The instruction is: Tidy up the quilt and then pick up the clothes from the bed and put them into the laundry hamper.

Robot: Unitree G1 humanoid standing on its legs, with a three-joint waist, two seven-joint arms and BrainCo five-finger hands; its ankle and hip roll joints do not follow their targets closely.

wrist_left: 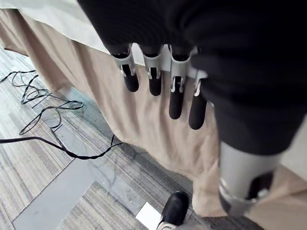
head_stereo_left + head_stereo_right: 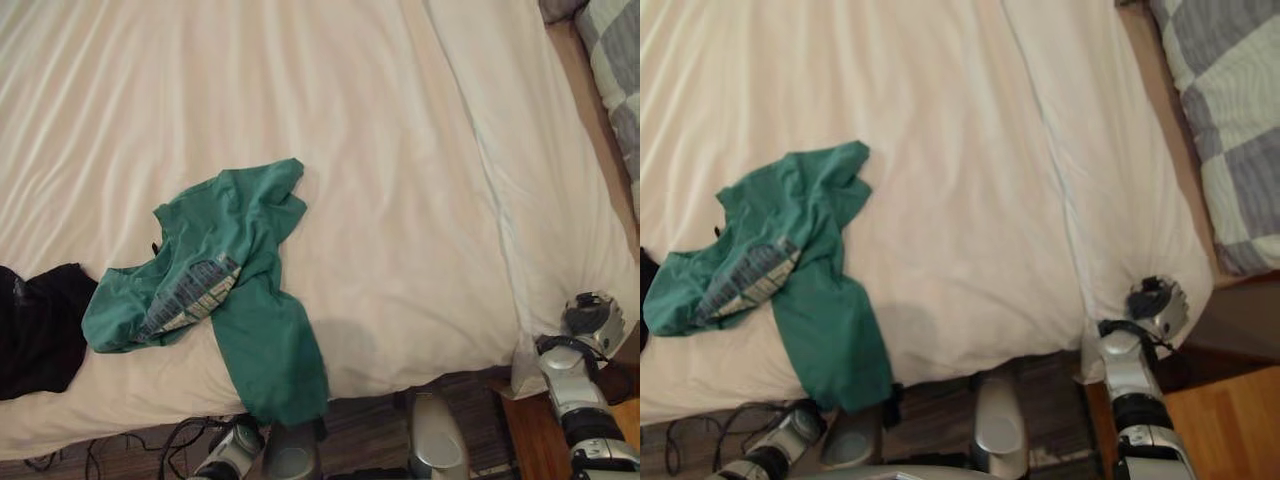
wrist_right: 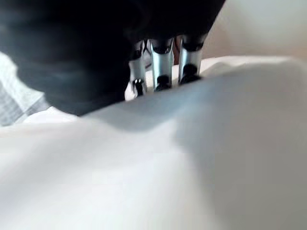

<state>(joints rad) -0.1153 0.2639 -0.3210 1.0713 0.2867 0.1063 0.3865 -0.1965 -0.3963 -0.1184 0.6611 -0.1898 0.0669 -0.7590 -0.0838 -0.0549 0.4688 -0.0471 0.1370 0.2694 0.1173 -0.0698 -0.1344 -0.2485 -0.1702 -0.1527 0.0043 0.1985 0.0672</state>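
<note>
Two garments lie on the white quilt near the bed's front edge. Nearest, the left hand hangs below the mattress beside the beige bed skirt, fingers straight and relaxed, holding nothing; black cables trail on the striped floor beneath it. The right hand sits at the quilt's front right corner; its fingertips are sunk behind a white fold, so its grip cannot be told. A green T-shirt drapes over the front edge, its printed panel unreadable. A black garment lies just beside it. Farther right, a grey checked pillow rests apart.
</note>
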